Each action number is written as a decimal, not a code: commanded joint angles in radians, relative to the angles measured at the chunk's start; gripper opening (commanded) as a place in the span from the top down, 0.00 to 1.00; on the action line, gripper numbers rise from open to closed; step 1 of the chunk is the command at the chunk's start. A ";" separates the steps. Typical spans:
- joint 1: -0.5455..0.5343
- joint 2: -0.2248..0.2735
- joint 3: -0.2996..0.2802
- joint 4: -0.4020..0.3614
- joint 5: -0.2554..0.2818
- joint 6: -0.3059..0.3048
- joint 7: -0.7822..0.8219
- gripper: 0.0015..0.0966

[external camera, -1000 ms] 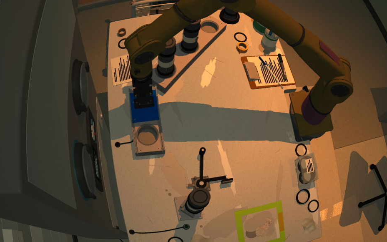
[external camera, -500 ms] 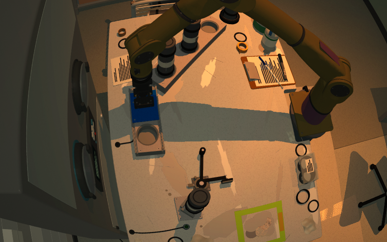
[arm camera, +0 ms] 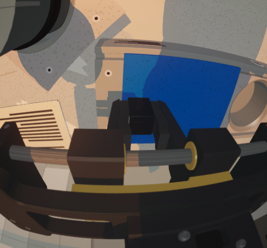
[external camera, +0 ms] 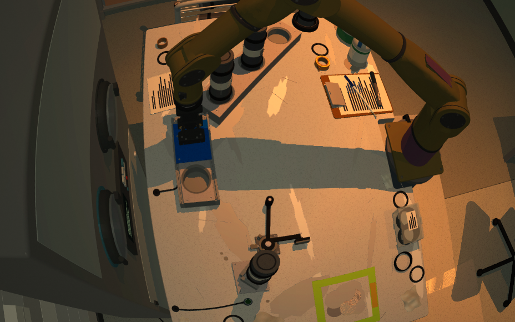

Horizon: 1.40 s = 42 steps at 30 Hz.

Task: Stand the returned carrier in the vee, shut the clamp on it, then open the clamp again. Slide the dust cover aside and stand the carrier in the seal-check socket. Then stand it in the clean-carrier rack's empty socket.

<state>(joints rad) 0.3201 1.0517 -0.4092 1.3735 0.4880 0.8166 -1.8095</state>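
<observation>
The returned carrier, a dark banded cylinder, stands in the vee at the near side of the bench, with the clamp lever swung away from it. The blue dust cover sits slid back along its rails, and the round seal-check socket beside it lies uncovered. I have my gripper closed on the cover's small black handle, at the cover's end farthest from the socket. The clean-carrier rack holds carriers and one empty socket.
Behind the cover stands the rack with its dark carriers, close to my wrist. A printed sheet lies left of it, a clipboard to the right. O-rings and a green-framed tray lie near the bench's front.
</observation>
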 commanded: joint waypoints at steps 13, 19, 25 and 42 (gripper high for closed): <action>-0.003 -0.002 0.003 0.000 0.001 -0.001 -0.004 0.92; -0.003 -0.002 0.003 0.000 0.001 -0.001 -0.004 0.79; -0.003 -0.002 0.003 0.000 0.001 -0.001 -0.004 0.66; -0.003 -0.002 0.003 0.000 0.001 0.000 -0.004 0.60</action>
<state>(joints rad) 0.3170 1.0509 -0.4055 1.3742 0.4892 0.8162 -1.8137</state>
